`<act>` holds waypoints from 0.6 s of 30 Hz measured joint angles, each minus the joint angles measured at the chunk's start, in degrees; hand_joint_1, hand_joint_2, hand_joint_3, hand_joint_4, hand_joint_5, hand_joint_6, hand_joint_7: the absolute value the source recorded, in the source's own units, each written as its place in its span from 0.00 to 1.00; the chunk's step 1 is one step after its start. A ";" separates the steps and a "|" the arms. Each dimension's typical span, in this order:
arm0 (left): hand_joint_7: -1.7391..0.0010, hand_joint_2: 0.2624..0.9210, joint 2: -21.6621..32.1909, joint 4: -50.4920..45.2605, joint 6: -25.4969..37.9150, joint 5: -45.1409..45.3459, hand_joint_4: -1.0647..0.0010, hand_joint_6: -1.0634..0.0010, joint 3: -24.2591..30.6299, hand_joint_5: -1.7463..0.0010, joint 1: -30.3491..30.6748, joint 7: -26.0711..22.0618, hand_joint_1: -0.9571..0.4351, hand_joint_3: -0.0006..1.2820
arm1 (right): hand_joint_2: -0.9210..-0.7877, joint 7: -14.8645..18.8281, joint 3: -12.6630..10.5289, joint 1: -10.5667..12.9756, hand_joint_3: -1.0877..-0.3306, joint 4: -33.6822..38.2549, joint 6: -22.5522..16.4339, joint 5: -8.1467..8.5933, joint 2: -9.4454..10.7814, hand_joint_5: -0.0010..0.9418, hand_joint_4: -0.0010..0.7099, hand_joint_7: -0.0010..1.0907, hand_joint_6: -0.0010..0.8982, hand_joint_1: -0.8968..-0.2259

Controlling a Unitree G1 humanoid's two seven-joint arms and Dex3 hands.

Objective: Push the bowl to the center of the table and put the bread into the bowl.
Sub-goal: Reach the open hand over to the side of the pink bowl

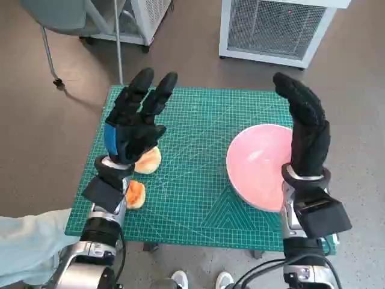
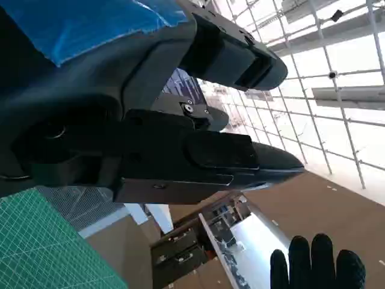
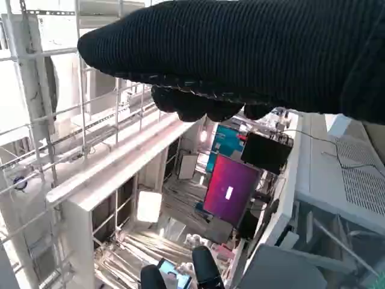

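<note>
The pink bowl [image 1: 255, 165] sits on the right side of the green mat [image 1: 198, 198], close to its right edge. Two pieces of bread lie at the left: a pale one [image 1: 150, 161] and a more orange one [image 1: 136, 194] nearer the front. My left hand [image 1: 135, 123] is raised above the pale bread with its fingers spread, holding nothing, and it hides part of that bread. My right hand [image 1: 308, 129] stands upright over the bowl's right rim, also empty. In the left wrist view my left fingers [image 2: 198, 150] point out into the room.
A white ventilated unit [image 1: 274, 27] and a second cabinet [image 1: 147, 15] stand beyond the table's far edge. A chair leg [image 1: 51, 57] is at the far left. A person's shoes [image 1: 180, 279] show by the front edge. The mat's corner [image 2: 36, 247] appears in the left wrist view.
</note>
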 measured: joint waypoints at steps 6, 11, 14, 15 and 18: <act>1.00 1.00 0.00 -0.18 0.00 0.02 0.56 0.49 -0.01 1.00 0.03 0.02 0.41 0.01 | 0.00 0.00 -0.01 0.20 0.61 -0.44 0.04 -0.01 0.01 0.01 0.34 0.57 0.00 0.72; 1.00 1.00 0.00 -0.30 0.00 0.02 0.56 0.49 0.00 1.00 0.04 0.05 0.42 0.01 | 0.00 0.00 0.00 0.39 0.61 -0.89 0.39 0.00 0.01 0.01 0.34 0.57 0.00 0.72; 1.00 1.00 0.00 -0.33 0.01 0.04 0.56 0.49 0.00 1.00 0.04 0.12 0.42 0.01 | 0.00 0.01 0.00 0.54 0.60 -1.09 0.65 0.03 0.01 0.00 0.34 0.57 0.00 0.73; 1.00 1.00 0.00 -0.33 0.01 0.06 0.56 0.49 0.00 1.00 0.04 0.22 0.42 0.01 | 0.00 0.01 0.00 0.59 0.60 -1.14 0.72 0.07 0.01 0.00 0.33 0.57 0.00 0.73; 1.00 1.00 -0.01 -0.33 0.01 0.15 0.56 0.49 -0.01 1.00 0.04 0.57 0.43 0.01 | 0.00 0.03 -0.03 0.76 0.60 -1.24 0.88 0.42 -0.04 0.01 0.34 0.57 0.00 0.73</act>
